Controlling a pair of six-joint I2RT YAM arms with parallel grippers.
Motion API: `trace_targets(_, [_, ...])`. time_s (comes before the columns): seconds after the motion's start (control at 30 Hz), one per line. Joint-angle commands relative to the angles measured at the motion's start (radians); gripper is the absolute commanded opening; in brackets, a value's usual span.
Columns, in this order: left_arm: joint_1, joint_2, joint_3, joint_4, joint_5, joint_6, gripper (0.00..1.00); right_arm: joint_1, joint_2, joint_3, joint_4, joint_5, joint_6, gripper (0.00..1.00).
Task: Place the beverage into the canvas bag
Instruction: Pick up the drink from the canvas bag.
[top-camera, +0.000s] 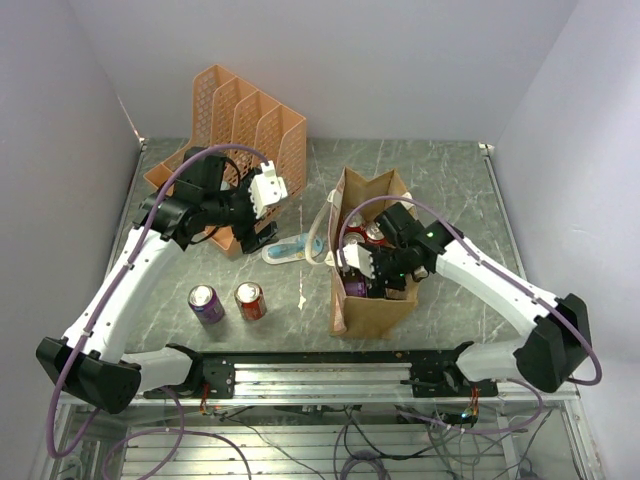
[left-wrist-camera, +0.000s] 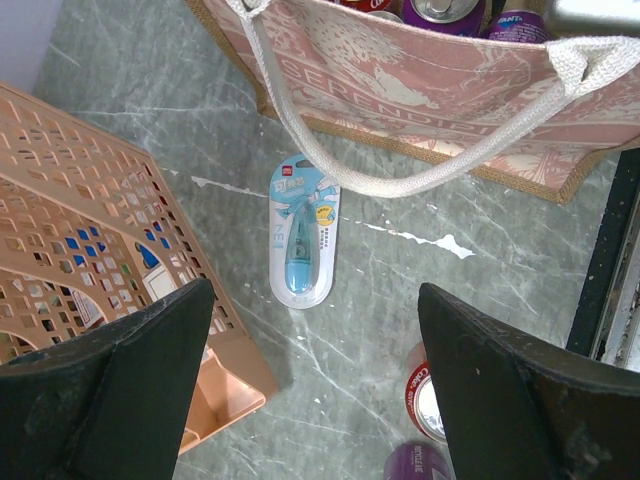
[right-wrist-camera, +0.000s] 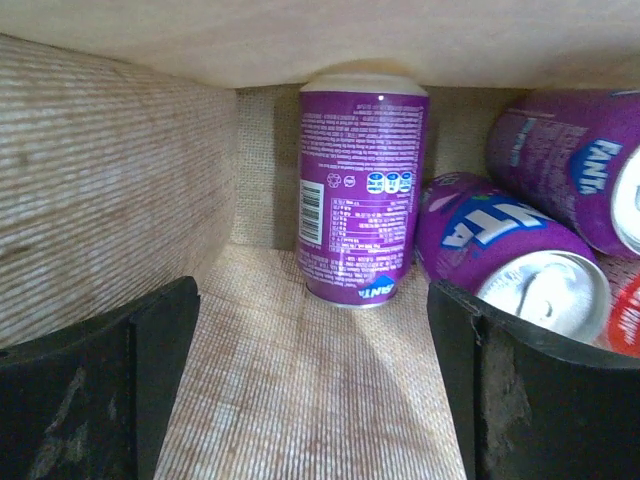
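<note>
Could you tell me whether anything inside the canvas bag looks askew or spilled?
In the canvas bag, two tipped Fanta cans lie on their sides beside the upright purple can; no spill shows.

The left pincer (left-wrist-camera: 315, 295) gapes empty, with one dark finger at each lower corner. Mid-frame, a blue correction-tape pack (left-wrist-camera: 303, 235) lies flat on the grey marbled bench (left-wrist-camera: 150, 90). The canvas bag (left-wrist-camera: 420, 90) spans the top edge, its white handle (left-wrist-camera: 400, 185) drooping. An orange mesh organiser (left-wrist-camera: 70, 220) sits at left, with a red can (left-wrist-camera: 425, 395) and a purple can (left-wrist-camera: 415, 463) at bottom right.
</note>
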Motion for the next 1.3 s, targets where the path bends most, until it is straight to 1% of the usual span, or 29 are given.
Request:
trace_targets(0.0, [0.01, -0.011, -0.002, 0.018, 0.029, 0.008, 0.93, 0.007, 0.051, -0.038, 0.032, 0.012, -0.032, 1.0])
trace_targets(0.13, [0.013, -0.017, -0.008, 0.021, 0.034, 0.003, 0.93, 0.011, 0.085, -0.066, 0.088, 0.041, -0.035, 1.0])
trace_targets(0.23, [0.015, -0.022, -0.012, 0.019, 0.035, 0.003, 0.93, 0.016, 0.108, -0.119, 0.128, 0.066, -0.039, 1.0])
trace_targets(0.6, [0.022, -0.031, -0.028, 0.019, 0.039, 0.003, 0.93, 0.049, 0.166, -0.254, 0.261, 0.065, 0.001, 1.0])
trace_targets(0.7, [0.022, -0.027, -0.027, 0.025, 0.043, -0.001, 0.93, 0.052, 0.202, -0.274, 0.29, 0.059, 0.007, 0.98])
trace_targets(0.8, [0.022, -0.023, -0.017, 0.025, 0.042, -0.001, 0.93, 0.056, 0.237, -0.273, 0.308, 0.054, 0.026, 0.94])
trace_targets(0.9, [0.022, -0.018, -0.008, 0.019, 0.04, 0.006, 0.93, 0.057, 0.243, -0.253, 0.298, 0.035, 0.046, 0.85])
trace_targets(1.03, [0.022, -0.013, -0.009, 0.025, 0.04, 0.009, 0.92, 0.057, 0.199, -0.226, 0.255, 0.002, 0.059, 0.67])
trace_targets(1.07, [0.022, -0.012, -0.011, 0.028, 0.04, 0.009, 0.92, 0.058, 0.177, -0.222, 0.247, -0.007, 0.063, 0.61])
trace_targets(1.17, [0.022, -0.009, -0.014, 0.027, 0.039, 0.016, 0.92, 0.067, 0.135, -0.204, 0.224, -0.048, 0.087, 0.48])
trace_targets(1.23, [0.022, -0.005, -0.015, 0.025, 0.036, 0.022, 0.92, 0.081, 0.113, -0.189, 0.212, -0.069, 0.109, 0.36])
trace_targets(1.27, [0.022, -0.003, -0.014, 0.023, 0.036, 0.026, 0.92, 0.088, 0.103, -0.177, 0.201, -0.077, 0.119, 0.27])
